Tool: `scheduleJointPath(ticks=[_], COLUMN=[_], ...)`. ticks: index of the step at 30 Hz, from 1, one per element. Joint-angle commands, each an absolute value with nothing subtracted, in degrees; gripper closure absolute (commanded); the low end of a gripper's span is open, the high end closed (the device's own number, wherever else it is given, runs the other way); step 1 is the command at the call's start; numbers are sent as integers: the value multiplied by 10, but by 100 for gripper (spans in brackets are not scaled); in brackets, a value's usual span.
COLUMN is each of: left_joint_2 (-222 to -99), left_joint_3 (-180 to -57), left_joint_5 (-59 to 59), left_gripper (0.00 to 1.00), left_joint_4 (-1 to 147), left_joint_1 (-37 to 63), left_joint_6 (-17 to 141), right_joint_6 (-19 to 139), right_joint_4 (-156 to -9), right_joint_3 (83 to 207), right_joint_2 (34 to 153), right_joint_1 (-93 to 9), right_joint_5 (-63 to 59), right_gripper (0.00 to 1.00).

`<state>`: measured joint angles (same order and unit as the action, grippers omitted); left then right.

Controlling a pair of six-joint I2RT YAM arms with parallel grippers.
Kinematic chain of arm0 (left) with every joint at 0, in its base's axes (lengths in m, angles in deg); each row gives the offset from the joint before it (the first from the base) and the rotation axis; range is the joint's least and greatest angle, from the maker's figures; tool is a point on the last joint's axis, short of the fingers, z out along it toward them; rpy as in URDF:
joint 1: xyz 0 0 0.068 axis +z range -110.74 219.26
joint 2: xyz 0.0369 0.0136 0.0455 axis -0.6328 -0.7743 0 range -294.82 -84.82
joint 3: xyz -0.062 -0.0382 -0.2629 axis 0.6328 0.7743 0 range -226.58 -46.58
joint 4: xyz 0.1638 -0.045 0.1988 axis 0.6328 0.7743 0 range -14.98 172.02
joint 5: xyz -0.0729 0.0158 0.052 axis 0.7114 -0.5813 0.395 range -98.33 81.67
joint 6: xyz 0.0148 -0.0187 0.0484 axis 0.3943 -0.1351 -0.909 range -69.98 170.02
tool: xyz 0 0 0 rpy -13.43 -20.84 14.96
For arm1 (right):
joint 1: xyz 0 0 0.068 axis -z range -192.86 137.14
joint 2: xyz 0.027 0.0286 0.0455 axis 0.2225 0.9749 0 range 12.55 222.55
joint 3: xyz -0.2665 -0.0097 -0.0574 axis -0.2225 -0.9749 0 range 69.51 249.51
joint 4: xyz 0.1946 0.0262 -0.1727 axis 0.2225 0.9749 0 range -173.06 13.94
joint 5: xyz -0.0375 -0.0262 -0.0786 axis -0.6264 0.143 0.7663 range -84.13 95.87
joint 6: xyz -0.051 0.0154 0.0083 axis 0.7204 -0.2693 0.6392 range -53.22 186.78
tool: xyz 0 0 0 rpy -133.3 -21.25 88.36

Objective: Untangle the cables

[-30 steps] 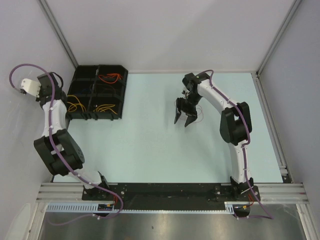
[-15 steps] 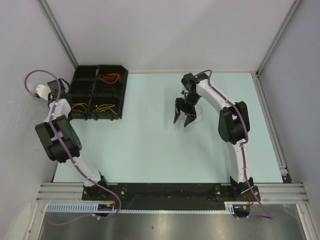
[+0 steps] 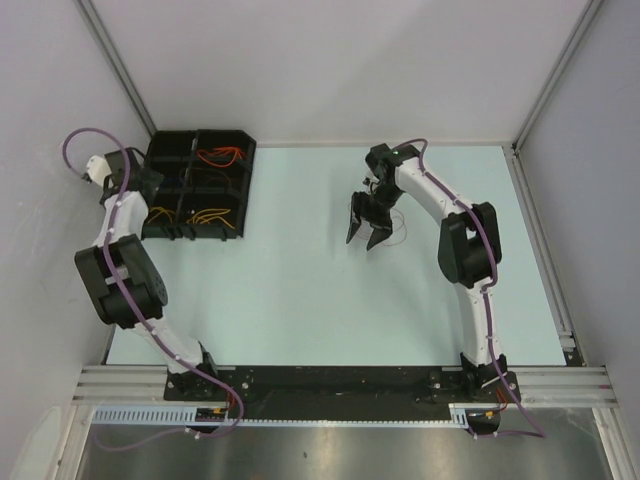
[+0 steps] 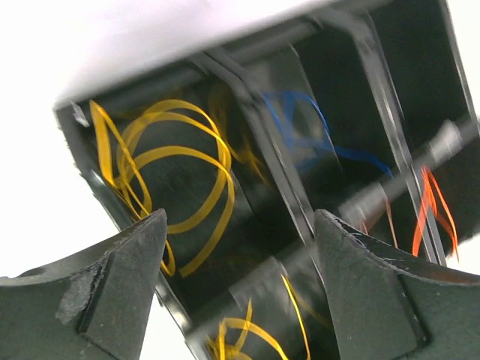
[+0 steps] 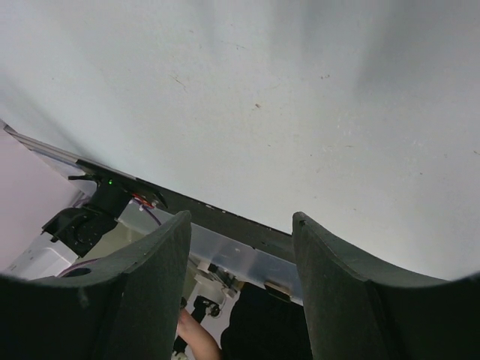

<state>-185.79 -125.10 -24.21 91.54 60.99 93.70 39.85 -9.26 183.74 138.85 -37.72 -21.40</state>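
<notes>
Left wrist view showed the left pincer [image 4: 240, 225] spread wide and holding nothing, poised over the black divided tray [image 4: 262, 142], probably so that a finger could drop on either side of a strand. Directly beyond its tips lay looping yellow cables [image 4: 180, 161]. Beyond the finger on that view's right were a blue cable [image 4: 300, 120] and, farther that way, orange cables [image 4: 427, 210], seemingly kept apart by the dividers. The right pincer [image 3: 367, 228] was likewise spread and empty above the pale surface [image 3: 300, 270], with a thin pale red cable [image 3: 400, 228] lying just beside it, likely its next target. No brand, label or writing could be read.
</notes>
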Motion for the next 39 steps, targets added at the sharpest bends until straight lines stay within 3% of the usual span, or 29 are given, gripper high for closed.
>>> scheduleJointPath(ticks=[1, 8, 15, 24, 30, 39], left_joint_2=[-1815, -1815, -1851, -1998, -2083, -2152], left_joint_3=[-1314, -1400, -1445, -1585, -1628, -1615], left_joint_5=[-245, -259, -222, -132, -55, 15], left_gripper=[14, 15, 16, 14, 0, 0], left_joint_4=[958, 1014, 1032, 1065, 1083, 1055], left_joint_1=[551, 436, 313, 165, 125, 103], left_joint_6=[905, 875, 847, 768, 752, 724], right_joint_6=[390, 385, 349, 340, 345, 357], right_joint_4=[-120, -155, -219, -248, -245, -226], right_joint_3=[1824, 1786, 1665, 1549, 1512, 1466], right_joint_2=[1343, 1276, 1151, 1055, 1007, 956], right_joint_1=[-367, -344, -282, -224, -210, -184], right_joint_5=[-231, -222, -196, -194, -188, -183], right_gripper=[39, 39, 39, 38, 37, 36])
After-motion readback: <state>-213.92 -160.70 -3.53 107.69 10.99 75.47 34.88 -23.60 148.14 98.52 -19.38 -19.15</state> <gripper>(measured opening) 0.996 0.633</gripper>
